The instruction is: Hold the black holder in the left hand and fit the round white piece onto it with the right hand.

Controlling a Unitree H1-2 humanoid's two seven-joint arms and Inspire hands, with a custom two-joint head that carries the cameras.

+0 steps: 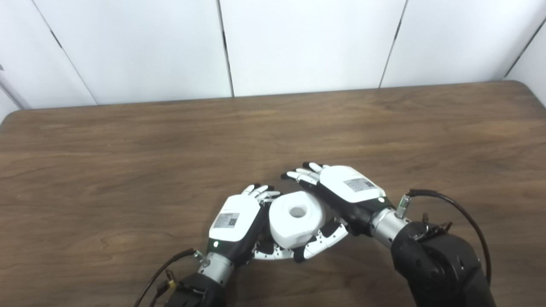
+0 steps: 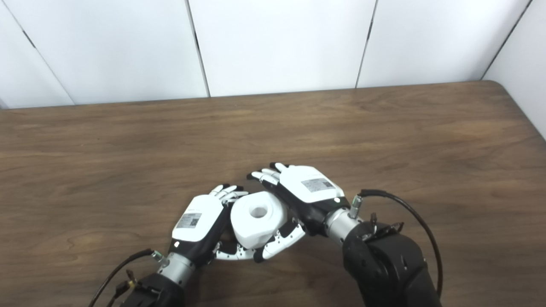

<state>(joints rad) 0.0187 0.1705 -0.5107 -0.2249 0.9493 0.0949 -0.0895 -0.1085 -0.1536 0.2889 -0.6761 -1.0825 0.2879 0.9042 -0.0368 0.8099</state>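
Two robot hands meet over a brown wooden table near its front edge, cradling a round white piece with a central hole between them. The left hand sits at the piece's nine o'clock, its palm pressed to the side and its fingers pointing past the far left side; the right hand flanks it at two to three o'clock, fingers reaching past the far side while its thumb hooks in below at about five o'clock. Both hands appear to be grasping the white piece, or whatever sits under it. The black holder cannot be picked out; only dark shapes show beneath the piece at six to seven o'clock, and it is unclear whether they belong to the holder or to the hands. By the look of it, the fitting step is under way or nearly finished. The next move probably calls for the right hand to let go of the piece and draw back while the left holds firm.
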